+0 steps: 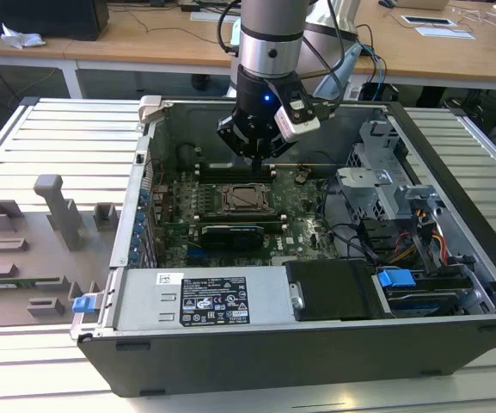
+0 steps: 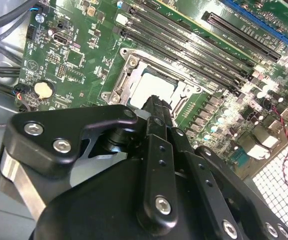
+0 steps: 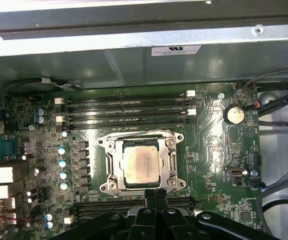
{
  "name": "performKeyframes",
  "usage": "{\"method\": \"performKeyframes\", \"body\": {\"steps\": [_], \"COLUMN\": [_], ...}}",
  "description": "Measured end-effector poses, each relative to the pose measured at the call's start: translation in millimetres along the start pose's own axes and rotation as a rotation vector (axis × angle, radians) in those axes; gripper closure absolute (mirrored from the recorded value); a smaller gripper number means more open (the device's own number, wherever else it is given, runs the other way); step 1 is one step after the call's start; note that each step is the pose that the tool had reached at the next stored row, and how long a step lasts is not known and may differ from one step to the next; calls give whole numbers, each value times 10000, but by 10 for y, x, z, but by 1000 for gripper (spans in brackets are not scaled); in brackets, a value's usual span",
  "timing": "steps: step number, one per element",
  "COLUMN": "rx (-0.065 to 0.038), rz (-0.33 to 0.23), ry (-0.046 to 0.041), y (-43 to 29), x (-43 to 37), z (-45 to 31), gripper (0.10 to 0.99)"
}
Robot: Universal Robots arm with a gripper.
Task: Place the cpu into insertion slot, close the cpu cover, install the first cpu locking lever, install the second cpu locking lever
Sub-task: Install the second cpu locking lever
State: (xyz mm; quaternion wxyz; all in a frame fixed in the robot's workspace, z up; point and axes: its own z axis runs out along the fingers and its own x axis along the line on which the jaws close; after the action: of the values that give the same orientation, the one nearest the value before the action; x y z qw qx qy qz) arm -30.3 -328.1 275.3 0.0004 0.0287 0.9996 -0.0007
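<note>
Above the insertion slot, at its six o'clock edge, the gripper hovers, fingers together; the cpu seems seated, cpu cover already looks closed.

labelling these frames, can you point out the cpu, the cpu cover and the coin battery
cpu [image 3: 142, 166], first wrist view, middle of its silver top
cpu cover [image 3: 172, 162], first wrist view, one side bar of the metal frame
coin battery [image 3: 234, 114], first wrist view, centre of the round cell

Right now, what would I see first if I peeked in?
The big silver-and-black robot arm reaching down into the open computer case. Below its end effector sits the shiny square cpu in the insertion slot, in the middle of the green board.
</note>
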Motion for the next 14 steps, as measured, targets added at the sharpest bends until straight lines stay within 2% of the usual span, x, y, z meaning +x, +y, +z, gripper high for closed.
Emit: {"method": "performKeyframes", "body": {"steps": [6, 14], "rx": [0, -1], "rz": [-225, -1747], "ry": [0, -3], "y": [0, 0], "x": [0, 0], "z": [-1, -1], "gripper": [980, 980]}}
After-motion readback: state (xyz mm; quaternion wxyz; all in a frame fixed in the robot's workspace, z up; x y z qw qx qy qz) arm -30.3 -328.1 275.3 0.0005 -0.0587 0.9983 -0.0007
